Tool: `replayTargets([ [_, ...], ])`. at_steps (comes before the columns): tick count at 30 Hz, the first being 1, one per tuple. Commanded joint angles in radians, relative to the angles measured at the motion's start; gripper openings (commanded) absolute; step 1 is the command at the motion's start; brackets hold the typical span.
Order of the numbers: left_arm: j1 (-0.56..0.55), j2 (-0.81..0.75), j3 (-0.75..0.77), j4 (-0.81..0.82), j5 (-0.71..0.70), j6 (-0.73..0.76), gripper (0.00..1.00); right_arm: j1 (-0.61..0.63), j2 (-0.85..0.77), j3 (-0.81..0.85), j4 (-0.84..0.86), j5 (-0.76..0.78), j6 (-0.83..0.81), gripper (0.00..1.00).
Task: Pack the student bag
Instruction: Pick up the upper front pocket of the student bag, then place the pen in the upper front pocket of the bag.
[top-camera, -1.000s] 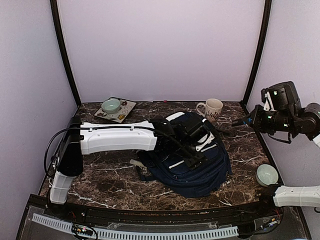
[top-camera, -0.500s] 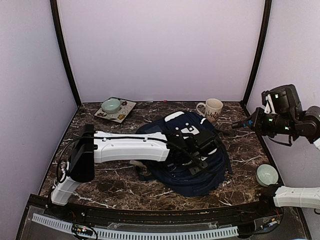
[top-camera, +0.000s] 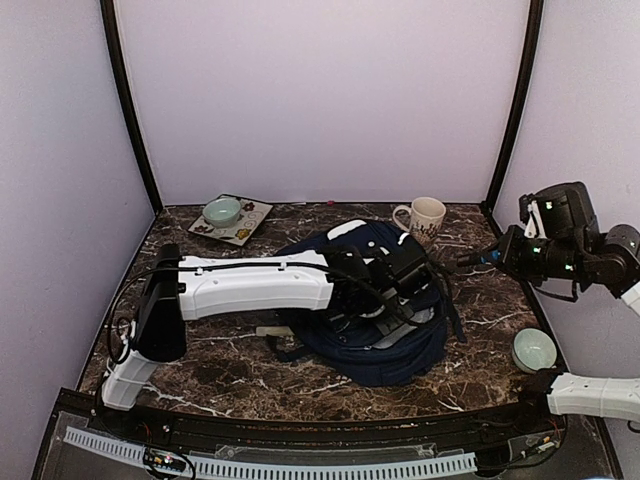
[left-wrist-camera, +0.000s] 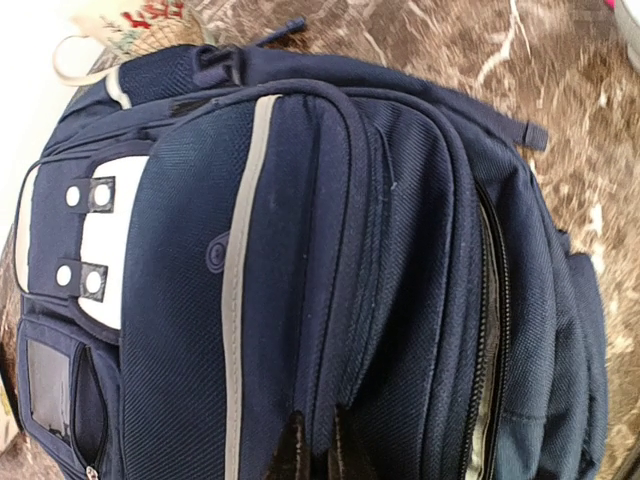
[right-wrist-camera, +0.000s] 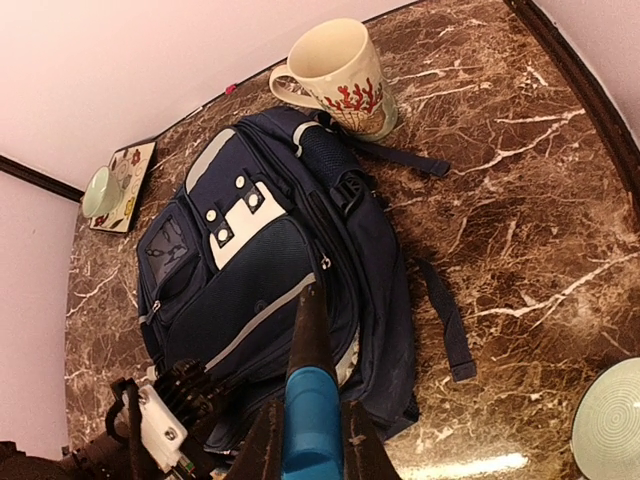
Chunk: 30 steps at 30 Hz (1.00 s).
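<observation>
- We see the bag (right-wrist-camera: 250, 290) in navy, with a pale grey diagonal stripe and white patches set with dark-edged studs.
- Behind the bag, the mug (right-wrist-camera: 335, 65) is cream with a red coral print.
- Under the bag, the table (right-wrist-camera: 520, 200) is dark brown marble with white veins.
- Right of the bag, a bowl (right-wrist-camera: 612, 420) is pale green.
- Near the bag, the pen (right-wrist-camera: 312, 410) is blue with a black tip.

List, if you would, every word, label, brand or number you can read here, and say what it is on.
No readable text in any view.
On the backpack: a round embossed badge, too small to read.
On the mug: a red coral drawing only, no words.
On the tray: small pictures, nothing legible.
On the pen: no lettering shows.
</observation>
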<state>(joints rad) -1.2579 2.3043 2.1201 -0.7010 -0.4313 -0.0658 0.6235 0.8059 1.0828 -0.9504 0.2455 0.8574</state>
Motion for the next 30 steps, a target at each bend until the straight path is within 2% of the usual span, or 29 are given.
replayTargets([
  [1, 0.051, -0.138, 0.047, 0.001, 0.026, -0.097, 0.00, -0.005, -0.017, -0.038, 0.077, -0.041, 0.052, 0.00],
  [17, 0.099, -0.204, 0.030, 0.166, 0.197, -0.239, 0.00, -0.005, -0.137, -0.179, 0.154, 0.012, 0.318, 0.00],
  [22, 0.134, -0.219, 0.041, 0.197, 0.254, -0.249, 0.00, -0.005, -0.213, -0.284, 0.270, -0.016, 0.406, 0.00],
  [27, 0.172, -0.236, 0.116, 0.200, 0.312, -0.204, 0.00, -0.005, -0.198, -0.285, 0.344, -0.035, 0.400, 0.00],
  [30, 0.176, -0.252, 0.158, 0.218, 0.341, -0.100, 0.00, -0.005, -0.167, -0.279, 0.459, -0.091, 0.391, 0.00],
])
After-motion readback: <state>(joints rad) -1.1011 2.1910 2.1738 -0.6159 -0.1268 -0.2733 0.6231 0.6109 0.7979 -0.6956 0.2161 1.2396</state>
